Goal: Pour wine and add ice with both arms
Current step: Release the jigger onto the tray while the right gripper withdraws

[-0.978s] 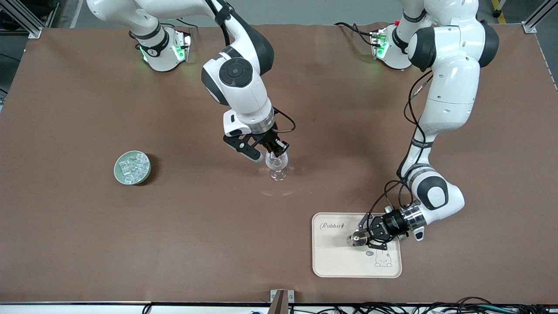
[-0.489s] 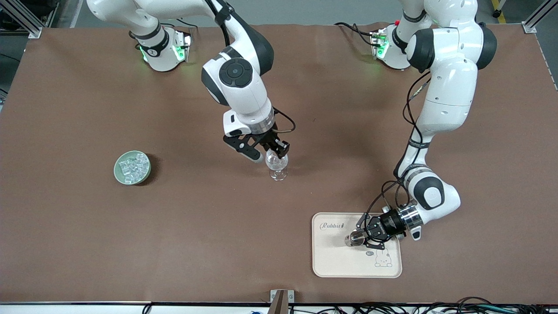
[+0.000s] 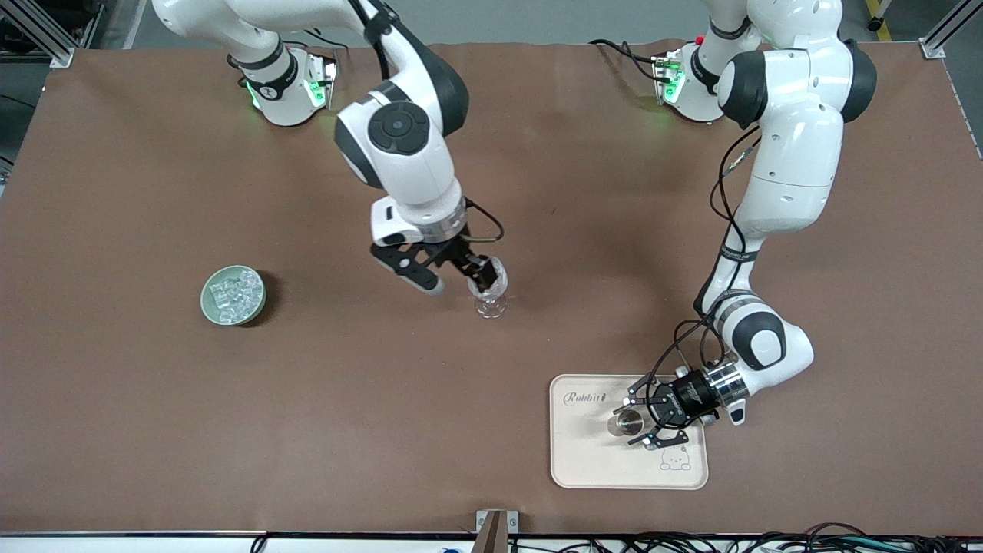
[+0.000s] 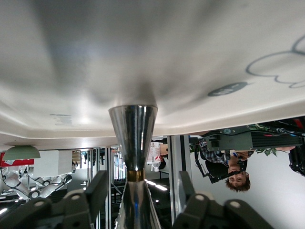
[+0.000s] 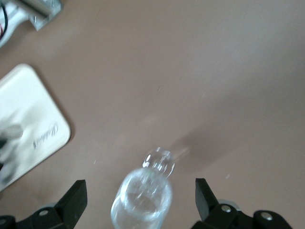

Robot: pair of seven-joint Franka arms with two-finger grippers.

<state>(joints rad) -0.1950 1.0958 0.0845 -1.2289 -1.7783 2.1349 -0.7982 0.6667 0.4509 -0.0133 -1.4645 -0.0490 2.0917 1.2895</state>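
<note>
Steel jigger point(image 4: 133, 143) base cut off below

A: Item one, covering?
B: Brown table mat point(image 3: 153, 430), spread edge to edge.
A: Item two?
B: Cream tray point(image 3: 584, 461), rounded corners, printed "Rabbit" and a small bunny; by the table's edge nearest the front camera, toward the left arm's end.
A: Three?
B: Green bowl point(image 3: 206, 303), toward the right arm's end.
A: Sundries?
B: Metal bracket point(image 3: 496, 526) at mid near edge; black cables point(image 3: 768, 544) along it.
</note>
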